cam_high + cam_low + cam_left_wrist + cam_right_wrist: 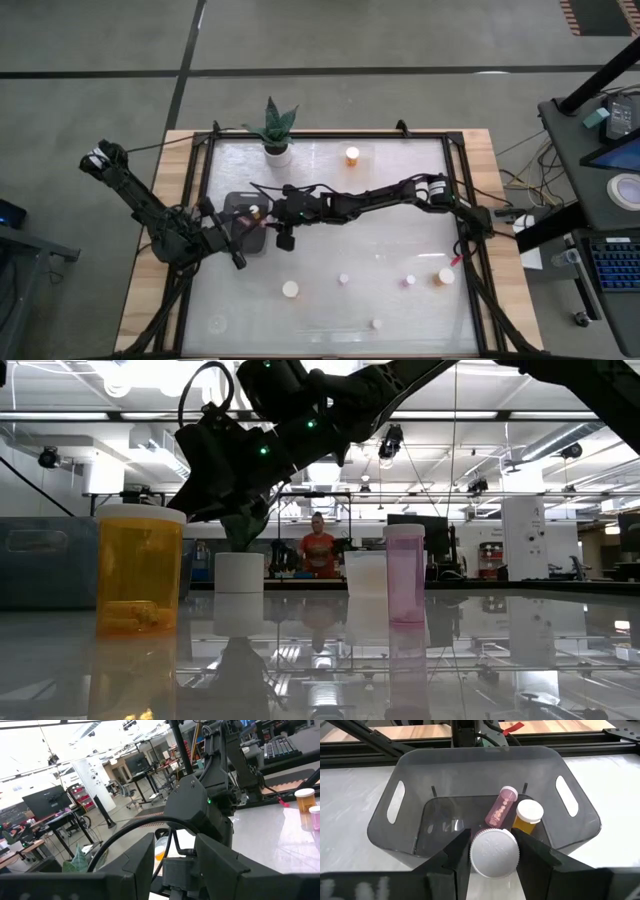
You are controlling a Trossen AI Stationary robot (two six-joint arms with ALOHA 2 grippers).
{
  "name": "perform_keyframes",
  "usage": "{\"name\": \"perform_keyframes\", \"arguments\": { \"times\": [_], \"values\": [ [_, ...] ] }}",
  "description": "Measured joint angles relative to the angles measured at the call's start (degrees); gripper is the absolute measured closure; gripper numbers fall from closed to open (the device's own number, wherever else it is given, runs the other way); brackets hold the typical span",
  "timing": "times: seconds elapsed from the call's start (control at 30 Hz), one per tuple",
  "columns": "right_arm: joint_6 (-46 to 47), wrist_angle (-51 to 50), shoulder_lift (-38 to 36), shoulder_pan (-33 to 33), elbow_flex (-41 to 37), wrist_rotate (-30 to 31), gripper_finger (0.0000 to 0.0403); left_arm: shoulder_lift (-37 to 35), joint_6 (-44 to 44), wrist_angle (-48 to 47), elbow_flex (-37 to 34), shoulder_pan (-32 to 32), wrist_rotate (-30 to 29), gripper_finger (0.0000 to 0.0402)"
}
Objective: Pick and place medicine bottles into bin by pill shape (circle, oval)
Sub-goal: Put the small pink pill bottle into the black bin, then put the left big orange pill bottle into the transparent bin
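My right gripper (494, 870) reaches across the table and is shut on a white-capped medicine bottle (494, 852), just above the near wall of the dark grey bin (395, 837). Inside the bin a pink bottle (501, 806) lies on its side next to an upright orange bottle (527, 817). In the high view this gripper (262, 212) is at the bin's right side (240, 222). My left gripper (238, 258) waits part open high over the bin, and its fingers (142, 862) hold nothing. My right gripper pinches the bottle's white cap (475, 854) between its two fingers, one on each side of the cap. The fingers come from the table's right side, slanting slightly down. The bottle is lifted clear; its cap top faces the wrist camera and hides the body.
Loose bottles stand on the glossy table: an orange one at the far side (352, 155), an orange (445, 276) and a pink one (409, 281) near right, and white-capped ones (290, 289) (344, 279) (377, 324) in the near middle. A potted plant (275, 135) stands far left.
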Motion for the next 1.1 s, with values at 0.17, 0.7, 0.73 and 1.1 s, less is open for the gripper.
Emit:
{"name": "perform_keyframes", "arguments": {
  "times": [0.17, 0.7, 0.73, 1.1],
  "values": [
    [-0.1, 0.0, 0.0, 0.0, 0.0, 0.0, 0.0275, 0.0, 0.0, 0.0, 0.0, 0.0, 0.0, 0.0272],
    [2.0, 0.5, 1.1, -0.1, -0.1, 0.2, 0.0230, 0.0, 0.0, 0.3, 0.0, 0.0, 0.0, 0.0272],
    [2.0, 0.3, 1.2, -0.1, -0.1, 0.2, 0.0222, 0.0, 0.0, 0.3, 0.0, 0.0, 0.0, 0.0272],
    [2.0, -1.5, 0.5, -0.1, -0.1, 0.2, 0.0184, 0.0, 0.0, 0.3, 0.0, 0.0, 0.0, 0.0272]
  ]
}}
